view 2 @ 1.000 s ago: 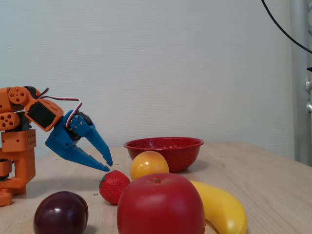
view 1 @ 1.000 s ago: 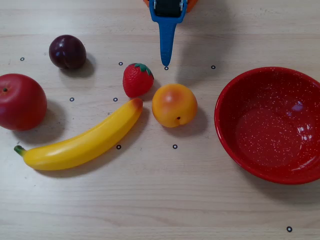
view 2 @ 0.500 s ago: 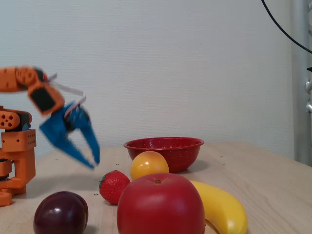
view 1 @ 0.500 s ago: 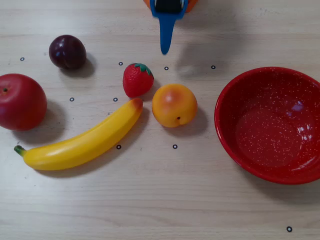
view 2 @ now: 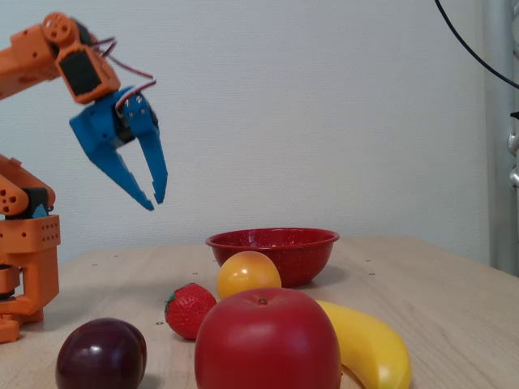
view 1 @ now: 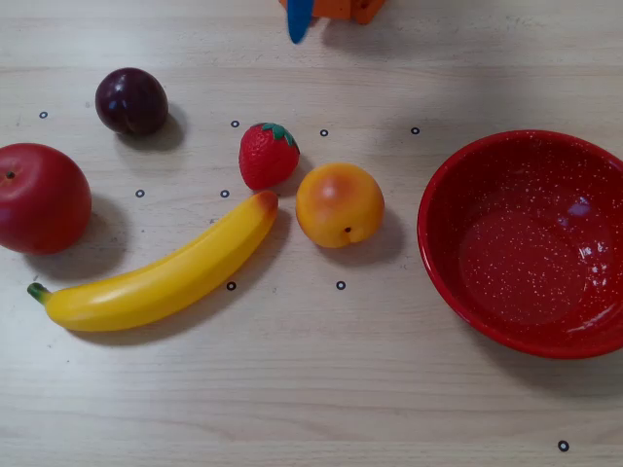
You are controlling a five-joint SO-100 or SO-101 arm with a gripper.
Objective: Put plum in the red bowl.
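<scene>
The plum [view 1: 131, 100] is a small dark purple-maroon fruit at the upper left of the table in the overhead view; in the fixed view it lies at the bottom left [view 2: 101, 354]. The red bowl [view 1: 443, 263], speckled white and empty, stands at the right in the overhead view and at the middle back in the fixed view [view 2: 272, 241]. My blue gripper [view 2: 152, 199] hangs high above the table at the left of the fixed view, slightly open and empty. Only its tip [view 1: 299, 21] shows at the top edge of the overhead view.
A red apple [view 1: 41, 197], a yellow banana [view 1: 161, 277], a strawberry [view 1: 266, 155] and an orange fruit [view 1: 339, 204] also lie on the table. The arm's orange base [view 2: 28, 259] stands at the far left of the fixed view.
</scene>
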